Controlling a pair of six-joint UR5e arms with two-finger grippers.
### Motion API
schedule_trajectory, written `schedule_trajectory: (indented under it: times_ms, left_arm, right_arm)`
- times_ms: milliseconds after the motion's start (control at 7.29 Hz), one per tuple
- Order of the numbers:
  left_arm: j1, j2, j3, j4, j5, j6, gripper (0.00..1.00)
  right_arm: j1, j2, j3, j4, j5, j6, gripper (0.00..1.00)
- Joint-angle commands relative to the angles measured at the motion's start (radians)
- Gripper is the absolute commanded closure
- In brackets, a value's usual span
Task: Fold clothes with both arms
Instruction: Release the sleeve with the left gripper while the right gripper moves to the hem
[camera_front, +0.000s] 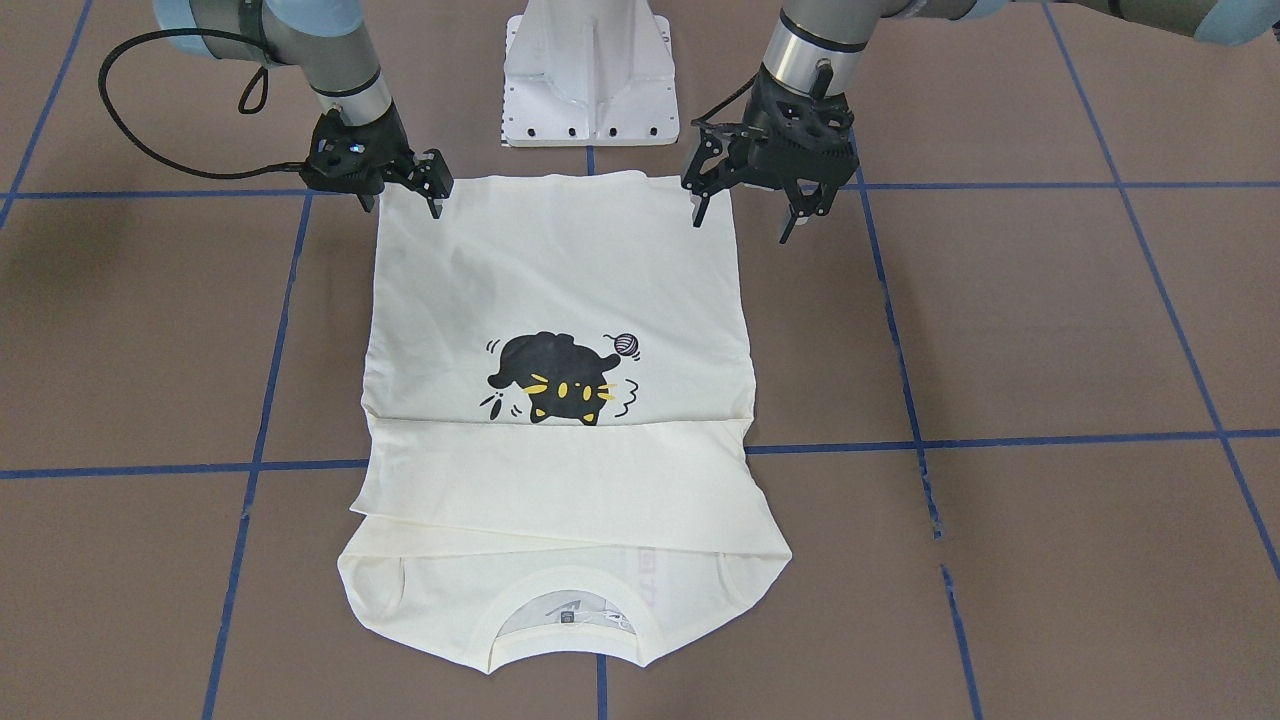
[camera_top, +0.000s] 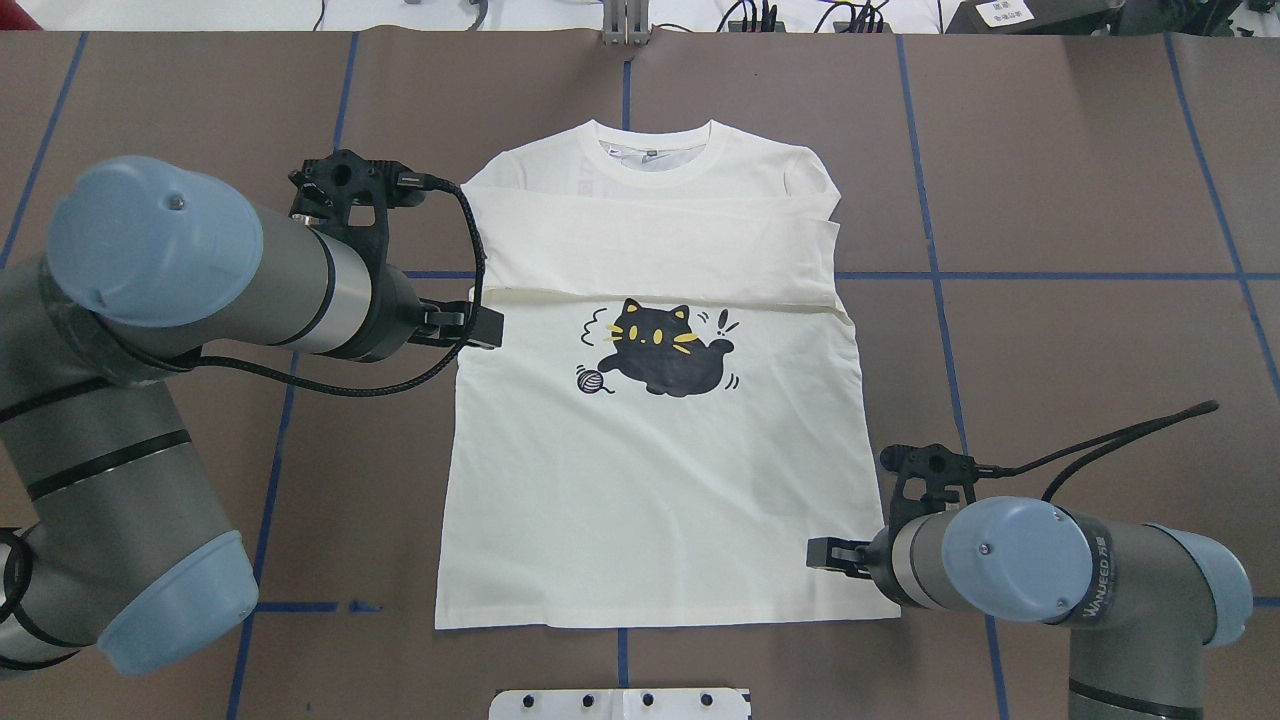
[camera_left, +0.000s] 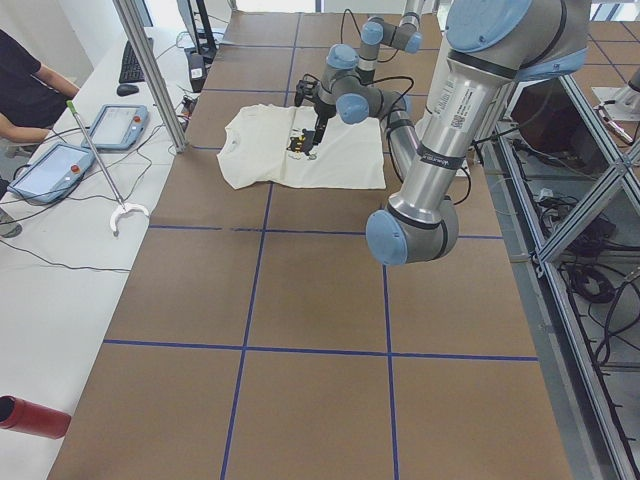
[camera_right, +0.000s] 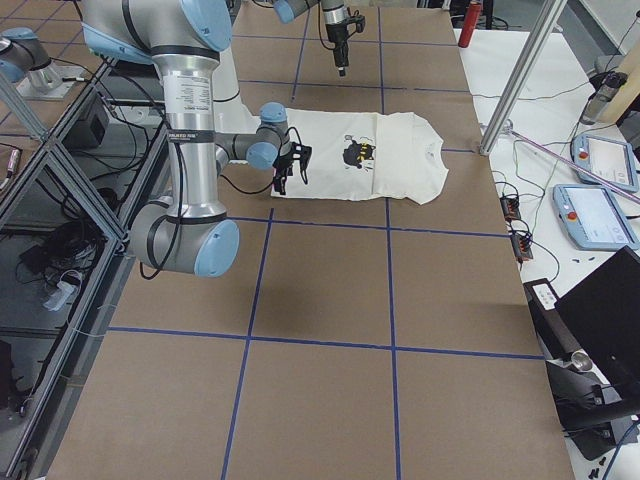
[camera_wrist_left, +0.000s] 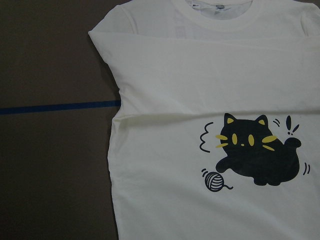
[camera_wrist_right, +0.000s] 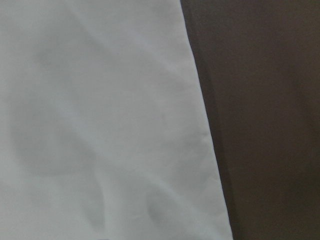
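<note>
The cream-white T-shirt (camera_front: 560, 290) lies flat on the brown table, cat print (camera_front: 560, 385) up. A fold of its body lies across the chest and its collar (camera_top: 655, 135) is on the side away from me. My right gripper (camera_front: 403, 210) is open and empty, low over the hem corner: one finger over the cloth, one over the table. The right wrist view shows only the shirt's side edge (camera_wrist_right: 200, 125) from close up. My left gripper (camera_front: 741, 228) is open and empty, raised well above the shirt's other side edge. The left wrist view shows the shirt (camera_wrist_left: 165, 125) from high up.
The white pedestal base (camera_front: 588, 75) stands just behind the hem. Blue tape lines (camera_front: 1000, 440) cross the table. An operator's bench with tablets (camera_right: 590, 215), metal posts (camera_left: 150, 70) and a red cylinder (camera_left: 30, 415) sit along the far side.
</note>
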Motion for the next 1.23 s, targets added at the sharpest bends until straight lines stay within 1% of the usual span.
schedule_trajectory:
  times_ms: [0,274,412,549,686,823,960,1098]
  left_arm:
    - [-0.001,0.003,-0.021,0.005,0.0,0.001,0.01]
    - [-0.001,0.004,-0.025,0.005,0.0,0.001,0.01]
    - [-0.001,0.004,-0.024,0.004,0.0,0.001,0.01]
    - [-0.001,0.004,-0.025,0.004,0.0,0.001,0.01]
    - [-0.001,0.004,-0.025,0.005,0.0,0.001,0.01]
    - [-0.002,0.004,-0.024,0.004,0.0,0.001,0.01]
    - [-0.002,0.004,-0.024,0.004,0.0,0.001,0.01]
    - [-0.002,0.006,-0.024,0.004,0.0,0.001,0.01]
  right_arm:
    - [-0.024,-0.074,-0.003,0.097,-0.007,0.022,0.0]
    - [-0.027,-0.071,-0.006,0.097,-0.009,0.038,0.02]
    - [-0.027,-0.071,-0.007,0.095,-0.007,0.038,0.14]
    - [-0.029,-0.073,-0.009,0.095,-0.007,0.038,0.34]
    - [-0.032,-0.073,-0.009,0.095,-0.005,0.038,0.59]
    - [-0.036,-0.071,-0.009,0.095,-0.005,0.038,0.79]
    - [-0.04,-0.07,-0.009,0.097,-0.005,0.038,0.91]
    - [-0.04,-0.07,-0.006,0.097,-0.002,0.036,1.0]
